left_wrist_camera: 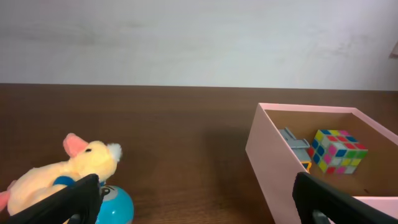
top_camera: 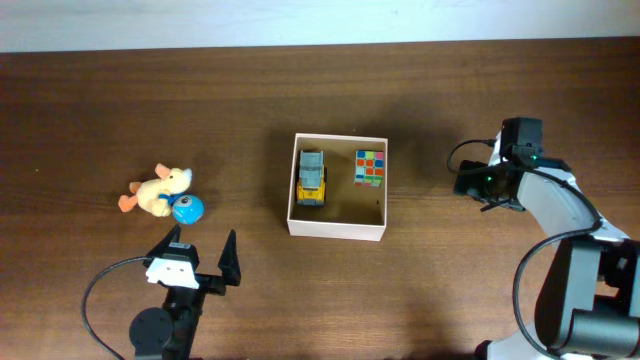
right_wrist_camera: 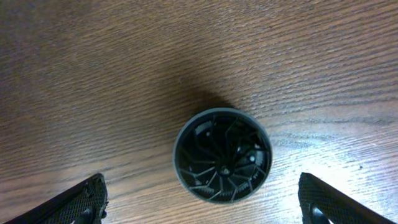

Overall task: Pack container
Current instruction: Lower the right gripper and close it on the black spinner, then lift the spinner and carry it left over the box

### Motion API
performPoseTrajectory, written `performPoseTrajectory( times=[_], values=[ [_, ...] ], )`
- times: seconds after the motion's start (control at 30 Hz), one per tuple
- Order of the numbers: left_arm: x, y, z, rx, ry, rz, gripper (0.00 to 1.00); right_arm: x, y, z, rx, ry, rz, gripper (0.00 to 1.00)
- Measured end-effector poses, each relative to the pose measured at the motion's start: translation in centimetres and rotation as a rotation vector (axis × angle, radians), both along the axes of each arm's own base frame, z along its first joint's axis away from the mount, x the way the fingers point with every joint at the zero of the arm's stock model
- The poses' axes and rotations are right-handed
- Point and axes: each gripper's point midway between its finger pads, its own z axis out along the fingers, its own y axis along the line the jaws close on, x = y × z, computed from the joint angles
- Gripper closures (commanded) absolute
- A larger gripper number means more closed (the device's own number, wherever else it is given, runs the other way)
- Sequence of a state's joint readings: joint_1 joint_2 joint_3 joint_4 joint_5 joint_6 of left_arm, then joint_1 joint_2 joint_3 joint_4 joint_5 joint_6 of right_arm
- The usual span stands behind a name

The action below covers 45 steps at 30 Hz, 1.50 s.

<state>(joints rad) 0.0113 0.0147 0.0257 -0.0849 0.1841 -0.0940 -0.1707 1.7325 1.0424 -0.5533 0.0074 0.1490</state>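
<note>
The container (top_camera: 336, 228) is a shallow square box at the table's centre, and its pale wall shows in the left wrist view (left_wrist_camera: 273, 168). Inside lie a yellow toy truck (top_camera: 312, 178) and a colourful puzzle cube (top_camera: 370, 167) (left_wrist_camera: 339, 151). A yellow plush duck (top_camera: 158, 190) (left_wrist_camera: 62, 174) and a blue ball (top_camera: 187, 208) (left_wrist_camera: 115, 205) lie together at the left. My left gripper (top_camera: 200, 262) (left_wrist_camera: 193, 205) is open and empty, raised, just in front of the ball. My right gripper (top_camera: 480, 186) (right_wrist_camera: 202, 208) is open, pointing down above a black round ribbed disc (right_wrist_camera: 222, 154).
The dark wood table ends at a white wall behind. The right arm's body covers the black disc in the overhead view. Bare table lies between the container and each gripper.
</note>
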Motion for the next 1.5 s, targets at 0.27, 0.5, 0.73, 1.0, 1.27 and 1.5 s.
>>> performPoseTrajectory(
  times=[0.27, 0.5, 0.73, 1.0, 1.27, 1.5],
  values=[
    [0.0, 0.0, 0.0, 0.000, 0.000, 0.000, 0.01, 0.5, -0.5, -0.7, -0.024, -0.004, 0.004, 0.09],
    [0.0, 0.0, 0.0, 0.000, 0.000, 0.000, 0.01, 0.7, -1.0, -0.9, -0.061, -0.004, 0.010, 0.17],
    [0.0, 0.0, 0.0, 0.000, 0.000, 0.000, 0.01, 0.9, -1.3, -0.9, -0.074, -0.007, 0.014, 0.22],
    [0.0, 0.0, 0.0, 0.000, 0.000, 0.000, 0.01, 1.2, -1.3, -3.0, -0.072, 0.018, 0.023, 0.22],
    [0.0, 0.0, 0.0, 0.000, 0.000, 0.000, 0.01, 1.7, -1.4, -3.0, -0.078, -0.001, 0.030, 0.32],
    [0.0, 0.0, 0.0, 0.000, 0.000, 0.000, 0.01, 1.8, -1.4, -3.0, -0.080, -0.004, 0.036, 0.47]
  ],
)
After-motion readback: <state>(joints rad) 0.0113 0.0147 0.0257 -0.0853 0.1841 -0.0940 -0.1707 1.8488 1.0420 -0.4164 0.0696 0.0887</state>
